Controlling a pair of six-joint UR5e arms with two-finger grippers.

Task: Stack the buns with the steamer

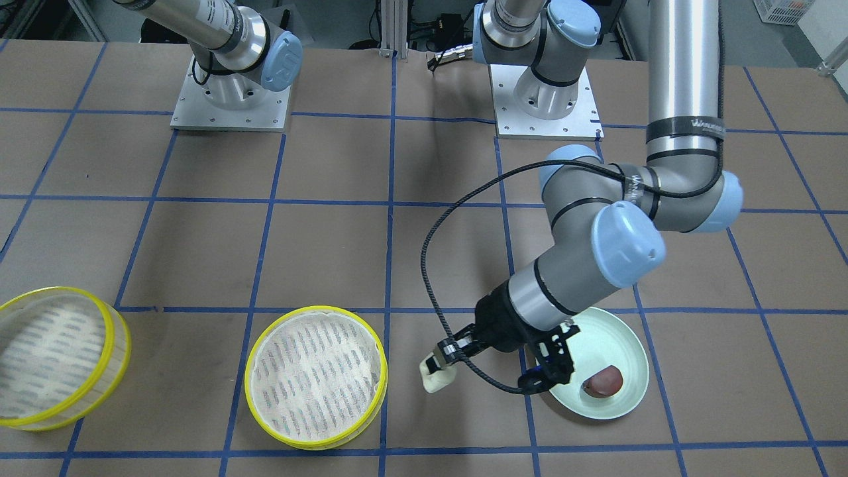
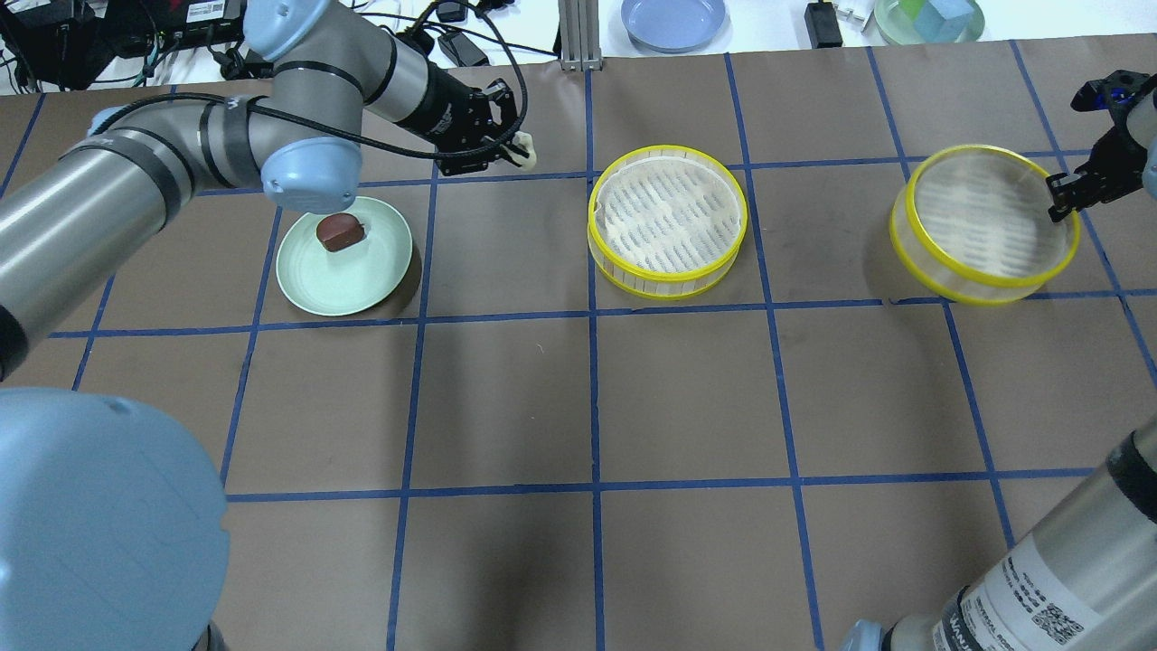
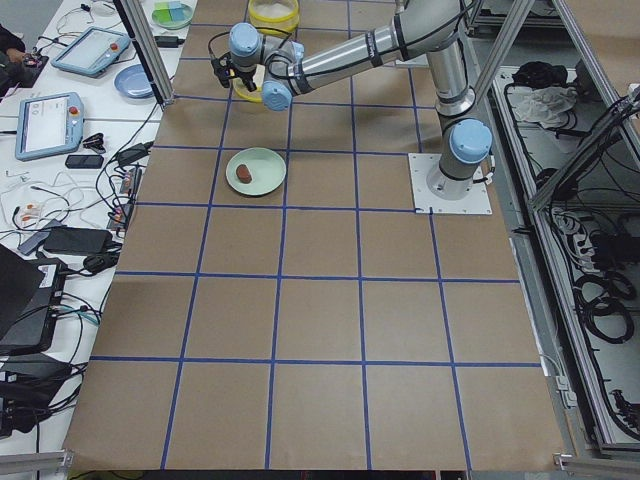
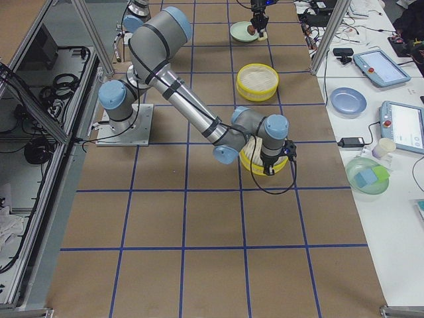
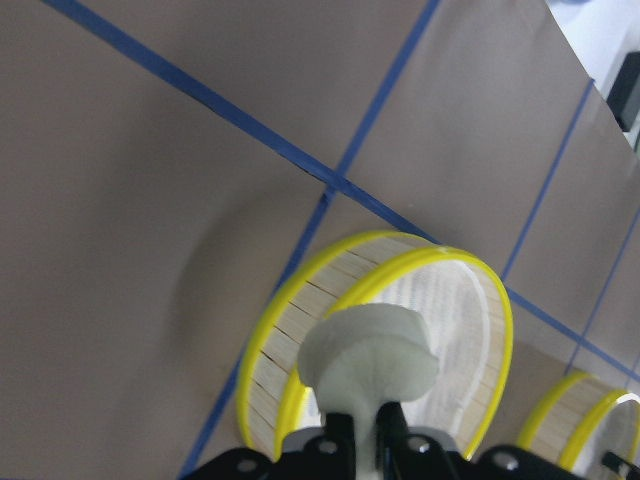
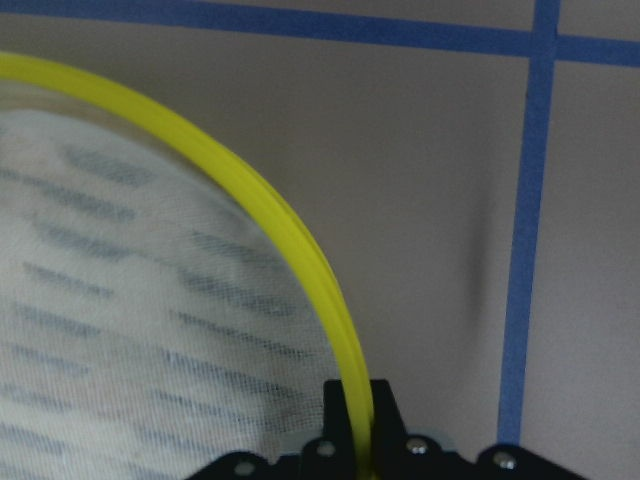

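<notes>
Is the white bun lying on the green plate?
No, the left gripper holds the white bun away from the plate.

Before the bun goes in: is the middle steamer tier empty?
Empty: the middle tier shows bare mesh. The white bun is in the left gripper; the brown bun lies on the plate.

Robotics lab: two industrial robot arms [image 1: 682,66] bolted on metal plates [image 1: 199,116] to a table [image 1: 331,252] papered brown and gridded with blue tape [image 1: 391,199], beside control tablets [image 4: 379,66], tangled cables [image 3: 70,215] and aluminium framing [image 3: 148,60].
</notes>
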